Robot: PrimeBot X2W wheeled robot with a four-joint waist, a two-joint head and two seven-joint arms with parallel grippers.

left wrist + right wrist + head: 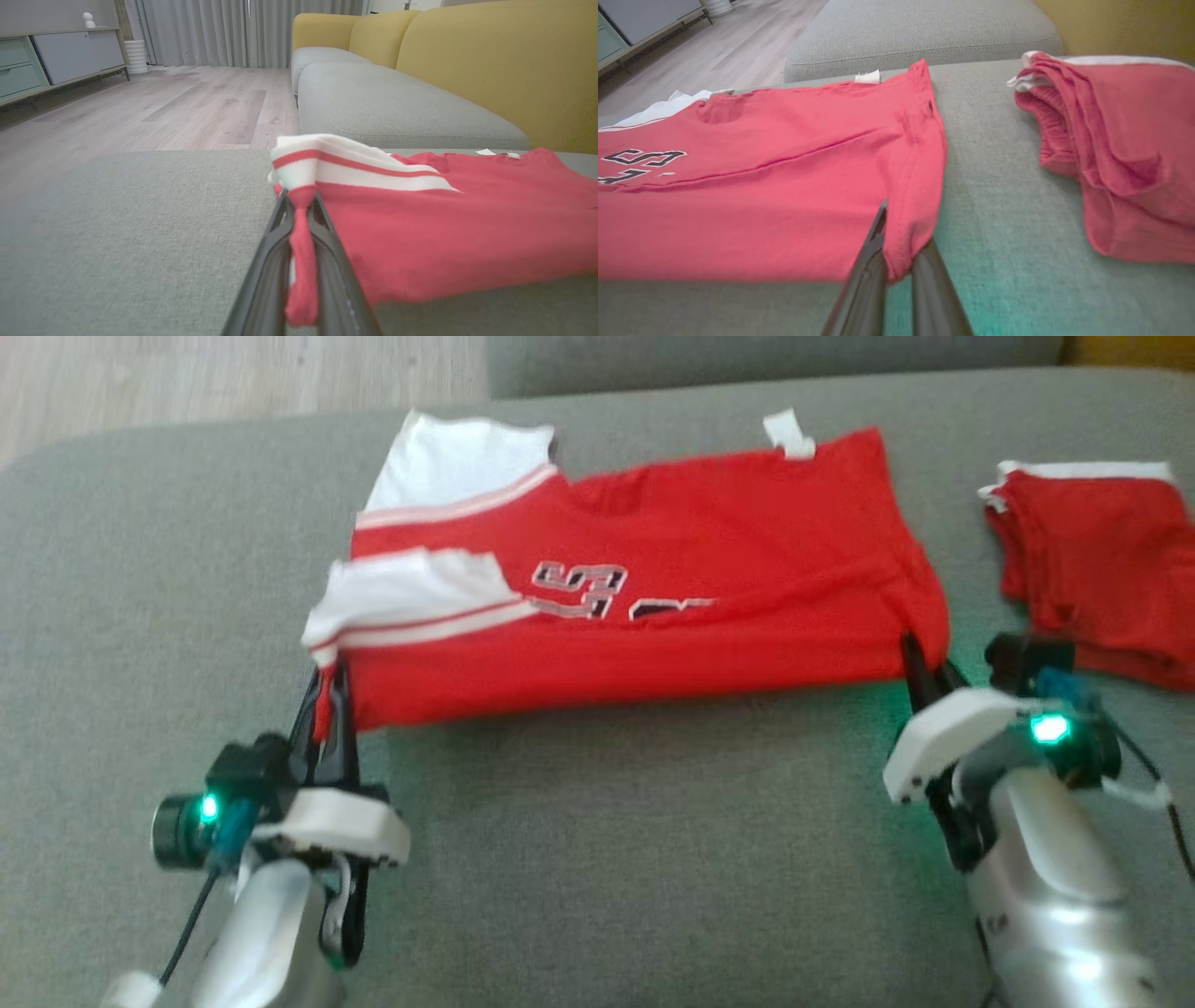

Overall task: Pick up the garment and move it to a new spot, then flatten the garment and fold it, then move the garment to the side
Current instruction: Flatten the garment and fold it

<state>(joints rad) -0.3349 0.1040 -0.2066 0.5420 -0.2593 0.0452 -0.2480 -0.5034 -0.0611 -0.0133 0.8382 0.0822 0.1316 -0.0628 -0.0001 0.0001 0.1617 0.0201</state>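
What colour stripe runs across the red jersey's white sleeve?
A red stripe; the left wrist view shows it best.

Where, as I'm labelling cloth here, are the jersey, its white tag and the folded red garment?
jersey (747, 541): head view, red body right of the lettering.
white tag (789, 434): head view, middle of the tag.
folded red garment (1092, 541): head view, middle of its top layer.

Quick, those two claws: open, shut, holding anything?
Left gripper: shut on the red shirt, at its near left corner.
Right gripper: shut on the same shirt's near right corner.
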